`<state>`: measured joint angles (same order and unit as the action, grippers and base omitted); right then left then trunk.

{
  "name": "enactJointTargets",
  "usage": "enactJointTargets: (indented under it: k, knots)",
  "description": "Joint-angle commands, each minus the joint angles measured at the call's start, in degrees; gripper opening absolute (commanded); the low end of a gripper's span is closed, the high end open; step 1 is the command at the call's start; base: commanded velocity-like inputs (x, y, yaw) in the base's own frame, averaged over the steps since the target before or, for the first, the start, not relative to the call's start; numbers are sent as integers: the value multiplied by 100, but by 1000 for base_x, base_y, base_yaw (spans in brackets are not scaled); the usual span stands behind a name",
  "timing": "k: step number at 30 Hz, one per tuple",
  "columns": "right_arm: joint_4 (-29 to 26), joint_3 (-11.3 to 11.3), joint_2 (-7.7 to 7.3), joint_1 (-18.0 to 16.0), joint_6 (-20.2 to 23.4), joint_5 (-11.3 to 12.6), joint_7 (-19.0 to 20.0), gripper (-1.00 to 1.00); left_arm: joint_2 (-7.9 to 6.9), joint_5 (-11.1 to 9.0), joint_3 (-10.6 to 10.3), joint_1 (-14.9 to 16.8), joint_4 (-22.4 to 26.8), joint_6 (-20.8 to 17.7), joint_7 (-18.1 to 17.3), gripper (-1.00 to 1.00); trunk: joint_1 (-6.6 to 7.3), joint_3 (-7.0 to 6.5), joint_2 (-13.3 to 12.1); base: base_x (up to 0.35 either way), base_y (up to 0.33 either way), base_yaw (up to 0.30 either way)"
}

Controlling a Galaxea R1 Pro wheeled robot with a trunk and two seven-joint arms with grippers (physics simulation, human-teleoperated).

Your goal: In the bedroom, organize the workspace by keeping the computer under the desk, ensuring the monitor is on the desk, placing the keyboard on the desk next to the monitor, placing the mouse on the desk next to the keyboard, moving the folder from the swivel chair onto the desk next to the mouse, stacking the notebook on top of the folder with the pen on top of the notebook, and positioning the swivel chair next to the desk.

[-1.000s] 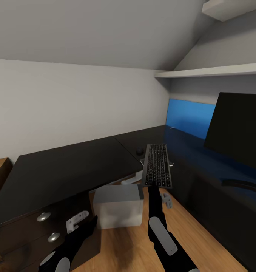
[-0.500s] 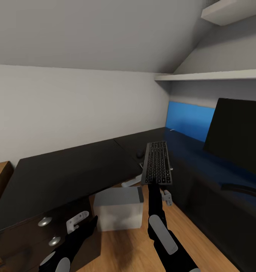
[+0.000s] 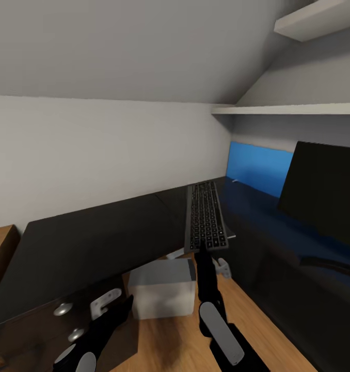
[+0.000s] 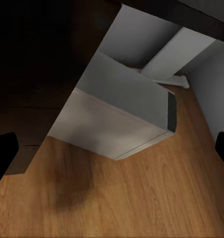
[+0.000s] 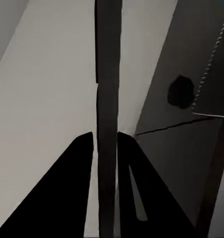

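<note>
You are in the keyboard step: your right tool [image 3: 204,251] is clamped on the near short edge of the keyboard [image 3: 206,216], holding it in the air above the inner corner of the L-shaped desk [image 3: 92,232], long axis pointing away from you. The right wrist view confirms the grip, with the keyboard's thin edge [image 5: 107,124] running straight out between the two dark fingers [image 5: 67,183]. A small dark rounded thing on the desk top in that view [image 5: 181,91] may be the mouse, though it is too small to be sure.

The monitor [image 3: 324,188] stands on the right wing of the desk, in front of the blue wall panel [image 3: 258,166]. The computer [image 3: 162,287] sits on the wooden floor [image 3: 159,341] under the desk, beside the drawer unit [image 3: 66,315], so those two conditions look met already.

Your left tool [image 3: 105,304] hangs low near the drawer unit, its jaws spread wide and holding nothing; its camera looks down on the computer's grey top [image 4: 122,109].

Next, carry the keyboard to the right, over the bare desk surface in front of the monitor, probably turning it to lie along the screen. Level it, lower until it rests flat, then let go. Mind the monitor's stand [image 3: 330,258] and the dark object near the corner as you swing across.
</note>
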<state>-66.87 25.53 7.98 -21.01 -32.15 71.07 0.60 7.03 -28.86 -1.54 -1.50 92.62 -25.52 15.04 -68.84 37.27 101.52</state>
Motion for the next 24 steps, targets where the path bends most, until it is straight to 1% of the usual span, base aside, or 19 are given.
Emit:
enactJointTargets:
  k: [1, 2, 3, 5, 7, 8, 9, 14, 18, 24]
  knots:
    - [-192, 125, -105, 76, -29, 83, 21, -100, 0, -60, -5, 0, 10, -14, 51, 100, 23, -14, -39, 0, 0, 0]
    - [-493, 268, -258, 205, -18, 53, 13, -100, 0, -59, 0, 0, 10, -14, 52, 100, 45, -32, -79, 0, 0, 0]
    - [-590, 307, -306, 245, -15, 46, 11, -100, 0, -59, 0, 0, 10, -14, 52, 100, 67, -50, -120, 0, 0, 0]
    - [-993, 442, -511, 390, -1, 29, 1, -100, 0, -58, 3, 0, 10, -14, 52, 100, 110, -86, -200, 0, 0, 0]
    - [-1198, 557, -641, 451, 9, 24, 1, -100, 0, -58, 2, 0, 10, -14, 55, 100, 154, -122, -280, 0, 0, 0]
    - [-1231, 594, -671, 459, 10, 24, 2, -100, 0, -58, 2, 0, 10, -14, 56, 100, 176, -140, -320, 0, 0, 0]
    - [-1324, 724, -766, 479, 8, 20, 0, -100, 0, -54, 3, 0, 10, -14, 54, 100, 198, -157, -360, 0, 0, 0]
    - [-1421, 805, -840, 492, -1, 15, -11, -100, 0, -51, 4, 0, 10, -9, 52, 100, 308, -247, -561, 0, 0, 0]
    - [-1431, 818, -848, 493, -4, 13, -10, -100, 0, -53, 3, 0, 10, -11, 54, 100, 396, -319, -721, 0, 0, 0]
    - [-1434, 822, -838, 493, -54, 20, 21, -100, -7, -58, 4, 0, 10, -14, 52, 100, 396, -319, -721, -31, 0, 0]
